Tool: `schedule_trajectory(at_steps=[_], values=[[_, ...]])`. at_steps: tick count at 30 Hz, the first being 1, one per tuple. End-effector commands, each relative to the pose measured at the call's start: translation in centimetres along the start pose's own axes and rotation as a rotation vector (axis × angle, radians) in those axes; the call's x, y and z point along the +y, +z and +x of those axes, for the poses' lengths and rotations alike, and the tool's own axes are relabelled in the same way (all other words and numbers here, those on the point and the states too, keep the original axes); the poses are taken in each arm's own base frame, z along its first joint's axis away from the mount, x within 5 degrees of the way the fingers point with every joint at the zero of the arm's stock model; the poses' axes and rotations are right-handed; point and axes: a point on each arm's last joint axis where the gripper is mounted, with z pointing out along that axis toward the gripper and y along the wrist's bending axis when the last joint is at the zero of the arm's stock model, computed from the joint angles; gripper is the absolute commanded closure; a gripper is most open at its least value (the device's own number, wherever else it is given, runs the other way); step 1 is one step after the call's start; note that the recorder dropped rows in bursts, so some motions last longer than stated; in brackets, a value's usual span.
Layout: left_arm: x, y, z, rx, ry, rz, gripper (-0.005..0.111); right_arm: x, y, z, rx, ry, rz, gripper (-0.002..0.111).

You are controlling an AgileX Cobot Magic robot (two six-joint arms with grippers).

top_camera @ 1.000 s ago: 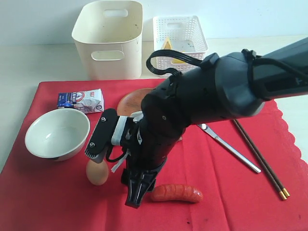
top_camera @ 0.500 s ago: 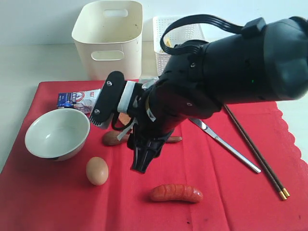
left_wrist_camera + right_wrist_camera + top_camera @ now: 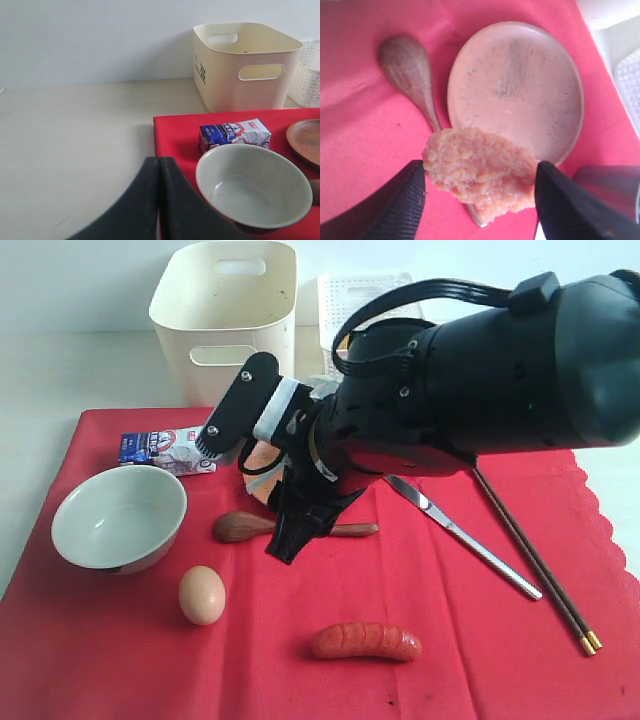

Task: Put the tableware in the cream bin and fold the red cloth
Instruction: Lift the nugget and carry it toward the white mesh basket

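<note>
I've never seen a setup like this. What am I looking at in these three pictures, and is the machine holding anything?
It is a robot with two arms, each ending in a two-fingered gripper. One picture comes from a camera overlooking the scene; the other two from cameras on the wrists. On the red cloth lie a bowl, egg, sausage, wooden spoon, wooden plate, knife and chopsticks; the cream bin stands behind. The right gripper holds an orange-pink lump I cannot identify. The left gripper is shut and empty.
</note>
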Motion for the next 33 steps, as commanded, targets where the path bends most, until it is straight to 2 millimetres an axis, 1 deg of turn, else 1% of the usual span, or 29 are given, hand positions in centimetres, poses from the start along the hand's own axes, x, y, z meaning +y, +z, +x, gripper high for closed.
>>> schedule_trajectory(at_steps=[1, 7, 17, 21, 33], values=[[0.0, -0.1, -0.1, -0.009, -0.012, 0.001, 0.106, -0.8, -0.4, -0.2, -0.013, 0.039, 0.075, 0.108], [0.0, -0.1, -0.1, -0.009, -0.012, 0.001, 0.106, -1.5, -0.3, 0.1, 0.001, 0.042, 0.104, 0.108], [0.0, -0.1, -0.1, -0.009, -0.012, 0.001, 0.106, -5.2, 0.7, 1.2, -0.003, 0.174, 0.116, 0.108], [0.0, -0.1, -0.1, -0.009, -0.012, 0.001, 0.106, -6.3, 1.0, 1.7, 0.002, 0.208, 0.124, 0.108], [0.0, -0.1, -0.1, -0.009, -0.012, 0.001, 0.106, -6.3, 1.0, 1.5, -0.019, 0.221, 0.112, 0.108]])
